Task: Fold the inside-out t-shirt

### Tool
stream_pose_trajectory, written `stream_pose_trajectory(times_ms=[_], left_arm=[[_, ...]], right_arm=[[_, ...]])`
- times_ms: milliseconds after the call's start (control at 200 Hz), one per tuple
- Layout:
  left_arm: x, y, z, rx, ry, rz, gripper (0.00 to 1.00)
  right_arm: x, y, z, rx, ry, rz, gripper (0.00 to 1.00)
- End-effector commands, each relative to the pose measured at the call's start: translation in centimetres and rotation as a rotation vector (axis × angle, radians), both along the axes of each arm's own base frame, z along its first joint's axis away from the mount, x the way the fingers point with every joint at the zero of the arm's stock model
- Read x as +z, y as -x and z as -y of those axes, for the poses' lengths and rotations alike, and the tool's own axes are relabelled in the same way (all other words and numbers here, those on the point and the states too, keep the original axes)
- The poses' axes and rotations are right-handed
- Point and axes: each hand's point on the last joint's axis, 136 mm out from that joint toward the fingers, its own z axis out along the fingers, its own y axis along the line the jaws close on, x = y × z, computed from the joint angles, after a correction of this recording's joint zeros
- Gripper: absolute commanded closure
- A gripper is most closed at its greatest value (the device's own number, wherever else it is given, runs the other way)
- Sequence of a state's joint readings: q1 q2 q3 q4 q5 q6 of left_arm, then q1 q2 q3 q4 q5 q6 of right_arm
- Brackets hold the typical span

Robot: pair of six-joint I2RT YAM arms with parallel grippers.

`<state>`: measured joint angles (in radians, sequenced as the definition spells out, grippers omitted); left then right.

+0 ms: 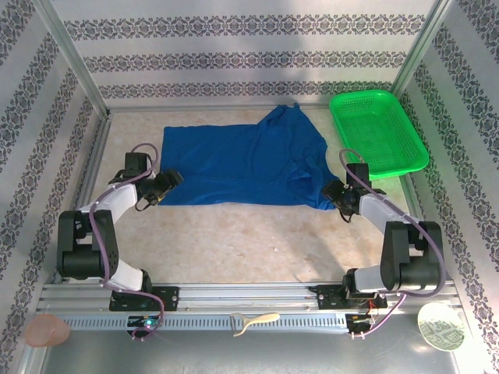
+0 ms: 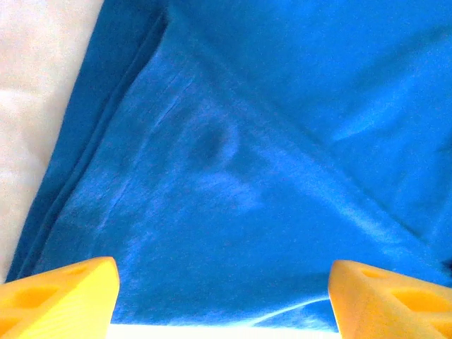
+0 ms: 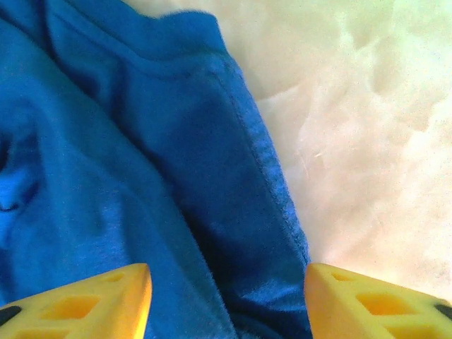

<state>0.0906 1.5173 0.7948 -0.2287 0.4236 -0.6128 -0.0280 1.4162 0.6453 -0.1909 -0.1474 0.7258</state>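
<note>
Lab robot booth: aluminium rail (image 1: 249, 296), patterned wall panels (image 1: 249, 47)

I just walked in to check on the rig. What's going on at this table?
A robot is working on a blue t-shirt that lies spread out and wrinkled across the table. The left gripper is open over the shirt's near-left edge. The right gripper is open over the near-right hem. Neither is clamped on cloth. A green basket stands at the back right.
</note>
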Motion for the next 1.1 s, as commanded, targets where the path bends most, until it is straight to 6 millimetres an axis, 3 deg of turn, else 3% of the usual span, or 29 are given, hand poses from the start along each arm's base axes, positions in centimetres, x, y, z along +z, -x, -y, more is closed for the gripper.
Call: stream_pose_trajectory(times_ms=[0, 80, 170, 425, 604, 624, 679, 749, 789, 914, 949, 1094], left_arm=[[-1.6, -1.1, 0.0, -0.01, -0.022, 0.012, 0.22], [-2.7, -1.1, -0.3, 0.01, 0.005, -0.027, 0.22], [-3.9, 0.3, -1.1, 0.05, 0.003, -0.087, 0.22], [-4.6, 5.6, -4.3, 0.224, 0.076, -0.14, 0.21], [-2.6, 8.2, -5.1, 0.29, 0.064, -0.093, 0.21], [-2.2, 8.4, -5.2, 0.294, 0.057, -0.085, 0.21], [-1.3, 9.0, -5.4, 0.3, 0.045, -0.064, 0.2], [0.3, 9.4, -5.8, 0.306, 0.014, -0.036, 0.2], [1.4, 9.4, -6.1, 0.306, -0.01, -0.009, 0.19], [4.7, 8.9, -6.4, 0.296, -0.043, 0.084, 0.16], [5.6, 8.5, -6.2, 0.282, -0.035, 0.108, 0.16], [7.3, 5.8, -3.7, 0.149, 0.042, 0.165, 0.14]], right_arm=[[-1.2, 0.1, -0.7, 0.014, -0.025, -0.016, 0.49], [-1.4, 0.6, -0.7, 0.008, -0.028, -0.023, 0.73], [-1.2, 1.5, -0.5, -0.011, -0.023, -0.018, 1.0], [-0.1, 5.5, -0.6, -0.084, -0.068, 0.001, 1.0], [0.2, 9.3, -1.3, -0.147, -0.139, 0.008, 1.0], [-0.6, 10.3, -1.3, -0.156, -0.143, -0.012, 1.0], [-0.5, 11.5, -1.4, -0.178, -0.16, -0.004, 1.0], [0.2, 12.7, -1.2, -0.188, -0.151, 0.01, 0.62], [1.0, 13.0, -0.9, -0.191, -0.133, 0.039, 0.53], [3.2, 11.8, -0.8, -0.132, -0.096, 0.124, 0.54], [4.9, 10.4, -1.2, -0.084, -0.091, 0.168, 0.56], [6.9, 5.8, -4.4, 0.18, -0.034, 0.165, 0.59]])
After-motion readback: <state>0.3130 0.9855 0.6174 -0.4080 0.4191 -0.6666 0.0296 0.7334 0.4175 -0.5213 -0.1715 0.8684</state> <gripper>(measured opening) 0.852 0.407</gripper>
